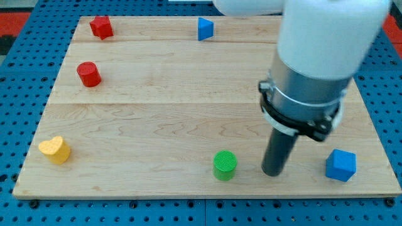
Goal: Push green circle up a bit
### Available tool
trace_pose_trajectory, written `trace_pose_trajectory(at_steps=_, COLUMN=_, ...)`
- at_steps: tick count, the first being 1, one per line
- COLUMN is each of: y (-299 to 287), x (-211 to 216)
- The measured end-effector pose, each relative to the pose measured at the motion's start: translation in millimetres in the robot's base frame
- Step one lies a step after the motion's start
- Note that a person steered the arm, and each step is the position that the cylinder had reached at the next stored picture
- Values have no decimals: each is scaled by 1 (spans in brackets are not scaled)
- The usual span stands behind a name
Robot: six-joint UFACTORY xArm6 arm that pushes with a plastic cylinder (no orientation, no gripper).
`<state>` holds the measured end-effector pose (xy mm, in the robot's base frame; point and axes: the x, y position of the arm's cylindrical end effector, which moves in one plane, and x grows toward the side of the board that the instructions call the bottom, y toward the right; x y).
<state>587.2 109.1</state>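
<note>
Blocks sit far apart on a wooden board (188, 94). The green circle (225, 165) is near the view's bottom edge, a little right of the middle. The rod's tip (272, 172) rests on the board just beside it, on the view's right, with a small gap between them. The arm has no hand to open or close, only this straight dark rod.

The arm looks like it is getting ready, and the push has not begun. To send the green circle up, the tip should first go around to the side of it nearest the view's bottom. There is not much board left down there, so it is a tight spot. Then a short, soft push toward the view's top should do it.

A blue cube (340, 165) sits at the view's right. A yellow heart (55, 149), a red cylinder (88, 74), a red star-like block (101, 27) and a blue triangle-like block (204, 29) are all well apart from the green circle.
</note>
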Motion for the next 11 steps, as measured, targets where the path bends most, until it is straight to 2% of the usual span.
trace_pose_trajectory(at_steps=2, y=-13, x=31)
trace_pose_trajectory(at_steps=3, y=-24, x=31)
trace_pose_trajectory(at_steps=4, y=-62, x=31)
trace_pose_trajectory(at_steps=6, y=-75, x=31)
trace_pose_trajectory(at_steps=8, y=-75, x=-17)
trace_pose_trajectory(at_steps=9, y=-56, x=-2)
trace_pose_trajectory(at_steps=10, y=30, x=24)
trace_pose_trajectory(at_steps=11, y=112, x=29)
